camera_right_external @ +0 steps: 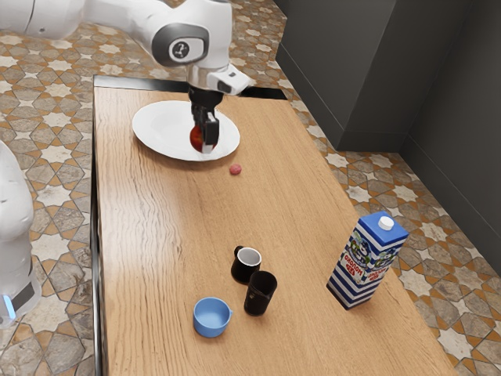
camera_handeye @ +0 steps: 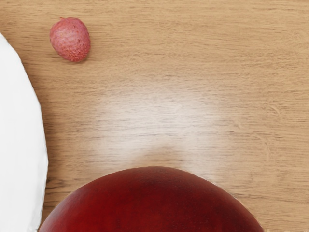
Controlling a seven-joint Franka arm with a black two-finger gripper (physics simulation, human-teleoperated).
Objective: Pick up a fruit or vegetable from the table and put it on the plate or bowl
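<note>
While the black gripper [camera_right_external: 205,141] points straight down from the arm, its fingers are clamped on a dark red fruit [camera_right_external: 195,139], one finger crossing in front of it. Fruit sits over the white plate [camera_right_external: 160,125], toward the plate's side at the exterior view's right. Cannot tell if the fruit touches the plate or hangs just above it. Plate lies at the far end of the wooden table [camera_right_external: 156,235]. Small pink bumpy fruit [camera_right_external: 236,169] lies on the bare wood just beside the plate's rim, not touching it. In the wrist view the red fruit is big and blurred under the hand, with the plate's edge to one side and the pink fruit beyond it. At the near end: a black mug with white inside [camera_right_external: 246,264], a second black mug [camera_right_external: 260,293] touching or almost touching it, and a blue cup [camera_right_external: 211,316] close by. Blue-and-white striped carton [camera_right_external: 368,260] stands upright, well apart from the mugs, toward the exterior view's right.
</note>
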